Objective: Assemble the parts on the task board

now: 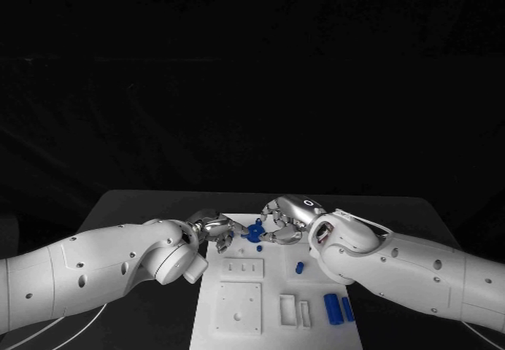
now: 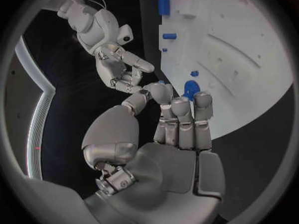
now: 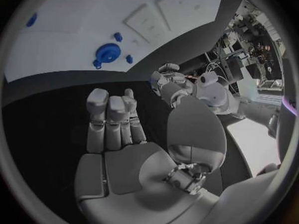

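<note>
Early stage: blue gear (image 1: 255,232) seated far on task board (image 1: 240,306); cylinders (image 1: 333,308) loose near-right. Left hand (image 1: 214,228), right hand (image 1: 282,222) flank gear, fingers together, holding nothing.

We look down from the head camera onto the black table (image 1: 137,200), steeply and from some height, with the task board (image 1: 276,306) centred low in the frame and both arms entering from the sides.

The left wrist camera sits close behind the left hand (image 2: 177,119) and faces along its fingers toward the board's edge (image 2: 249,59). It also takes in the right hand (image 2: 121,67) across the gap.

The right wrist camera sits close behind the right hand (image 3: 112,117), facing the board (image 3: 74,50), with the left hand (image 3: 168,79) beyond.

All three views share the board's far end, where a round blue part (image 1: 255,232) (image 2: 191,88) (image 3: 107,51) stands.
</note>
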`<state>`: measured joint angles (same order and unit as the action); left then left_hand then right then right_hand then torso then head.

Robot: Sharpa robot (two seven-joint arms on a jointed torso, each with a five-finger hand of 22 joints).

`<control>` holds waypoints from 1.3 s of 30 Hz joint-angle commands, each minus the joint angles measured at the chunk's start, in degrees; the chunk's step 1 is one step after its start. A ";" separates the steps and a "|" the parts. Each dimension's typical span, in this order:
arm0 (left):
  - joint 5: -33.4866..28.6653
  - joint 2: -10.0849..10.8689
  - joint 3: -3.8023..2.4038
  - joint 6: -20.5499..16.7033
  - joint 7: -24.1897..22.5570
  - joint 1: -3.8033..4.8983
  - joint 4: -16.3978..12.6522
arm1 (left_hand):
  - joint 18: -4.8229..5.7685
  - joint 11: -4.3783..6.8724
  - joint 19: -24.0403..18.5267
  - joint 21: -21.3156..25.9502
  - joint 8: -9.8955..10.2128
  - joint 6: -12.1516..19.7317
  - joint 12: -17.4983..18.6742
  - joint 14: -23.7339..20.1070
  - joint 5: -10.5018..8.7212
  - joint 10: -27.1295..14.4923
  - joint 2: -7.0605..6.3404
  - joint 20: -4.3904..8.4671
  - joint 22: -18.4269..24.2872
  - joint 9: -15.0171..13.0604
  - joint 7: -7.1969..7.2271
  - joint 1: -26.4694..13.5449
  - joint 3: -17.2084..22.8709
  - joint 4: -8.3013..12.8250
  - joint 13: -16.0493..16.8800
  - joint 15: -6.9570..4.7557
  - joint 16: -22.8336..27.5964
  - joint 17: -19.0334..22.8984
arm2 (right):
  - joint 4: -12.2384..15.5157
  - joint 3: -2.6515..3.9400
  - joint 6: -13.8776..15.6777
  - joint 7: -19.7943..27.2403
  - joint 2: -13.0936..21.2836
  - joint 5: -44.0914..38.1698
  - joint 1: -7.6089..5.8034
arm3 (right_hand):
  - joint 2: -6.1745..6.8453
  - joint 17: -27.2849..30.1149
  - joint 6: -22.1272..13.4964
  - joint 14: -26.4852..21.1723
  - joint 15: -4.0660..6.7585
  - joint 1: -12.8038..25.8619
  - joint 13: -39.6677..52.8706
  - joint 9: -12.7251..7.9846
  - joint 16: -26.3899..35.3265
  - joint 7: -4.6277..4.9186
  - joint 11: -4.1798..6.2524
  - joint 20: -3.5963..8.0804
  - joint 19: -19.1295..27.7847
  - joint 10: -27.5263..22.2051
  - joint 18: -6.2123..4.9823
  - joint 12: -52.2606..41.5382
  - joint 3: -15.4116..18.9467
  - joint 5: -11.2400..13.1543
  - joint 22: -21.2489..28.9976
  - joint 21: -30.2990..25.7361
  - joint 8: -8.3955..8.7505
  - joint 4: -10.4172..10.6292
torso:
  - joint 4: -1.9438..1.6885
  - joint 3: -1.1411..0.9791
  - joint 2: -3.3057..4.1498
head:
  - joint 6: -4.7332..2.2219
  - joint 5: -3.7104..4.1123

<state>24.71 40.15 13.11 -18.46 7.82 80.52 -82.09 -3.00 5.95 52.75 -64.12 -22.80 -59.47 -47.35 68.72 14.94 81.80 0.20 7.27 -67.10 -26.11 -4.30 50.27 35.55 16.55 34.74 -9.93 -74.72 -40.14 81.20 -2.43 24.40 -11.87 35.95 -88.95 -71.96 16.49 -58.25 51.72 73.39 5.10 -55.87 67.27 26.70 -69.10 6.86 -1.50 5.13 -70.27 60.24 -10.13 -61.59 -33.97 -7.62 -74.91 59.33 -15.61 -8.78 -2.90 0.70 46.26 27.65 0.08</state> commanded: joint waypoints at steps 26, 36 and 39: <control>21.52 -6.36 0.73 3.38 13.23 -2.01 5.72 | -1.01 1.59 2.31 -1.86 0.79 -11.47 -6.81 3.15 4.60 -0.23 0.65 8.53 -0.60 -23.84 5.58 -1.23 -0.02 -0.25 2.93 -3.22 -5.14 0.18 | -10.00 1.68 5.99 7.84 5.69 13.62 -2.93 | -1.52 0.28 -0.76 -0.64 -0.14 -0.18 -1.89 -0.19 1.91 0.98 0.15 -0.49 1.14 -0.91 -4.87 0.85 2.76 -8.47 0.08 -1.89 -0.15 0.08 | 0.51 -1.18 -0.83 | 3.60 -1.56; 24.58 -7.18 0.73 4.22 14.05 -3.19 6.46 | -1.28 1.86 2.76 -2.26 0.62 -12.12 -8.32 3.39 5.62 -0.35 1.51 8.55 -0.91 -24.80 5.87 -2.43 0.24 -0.16 3.23 -3.48 -6.15 0.35 | -12.44 2.16 5.60 7.84 4.40 13.71 -3.75 | -1.54 0.31 -0.75 -0.75 -0.17 -0.36 -2.24 -0.26 2.15 1.00 0.12 -0.66 1.25 -1.03 -4.87 0.96 2.81 -9.58 0.08 -2.16 -0.14 0.10 | 0.43 -1.31 -0.88 | 4.79 -1.95; 25.84 -7.42 0.73 4.47 14.24 -3.62 6.97 | -1.35 1.97 2.89 -2.41 0.50 -12.38 -8.86 3.51 6.12 -0.36 1.89 8.53 -1.03 -25.14 5.95 -2.95 0.33 -0.15 3.32 -3.55 -6.50 0.43 | -12.58 2.23 5.50 7.88 4.20 13.71 -3.79 | -1.55 0.30 -0.75 -0.76 -0.17 -0.39 -2.29 -0.27 2.18 1.01 0.12 -0.68 1.25 -1.05 -4.87 0.96 2.83 -9.77 0.08 -2.19 -0.14 0.10 | 0.45 -1.32 -0.85 | 4.98 -2.07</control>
<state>47.79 32.98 13.86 -14.89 21.38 77.01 -75.23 -4.01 7.12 55.16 -66.34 -21.94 -60.52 -55.99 69.54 20.86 81.82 1.45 8.03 -68.08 -26.22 -3.59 47.25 35.47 16.46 38.00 -10.31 -80.99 -39.75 68.68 -0.25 30.02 -4.73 40.25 -75.55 -75.71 15.07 -58.02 51.24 73.18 4.90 -55.98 65.05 26.52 -67.17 7.24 -1.33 4.50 -69.27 59.68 -10.13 -60.95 -31.39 -17.20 -74.90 57.45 -15.62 -8.69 -2.44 -0.59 45.41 32.40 -1.87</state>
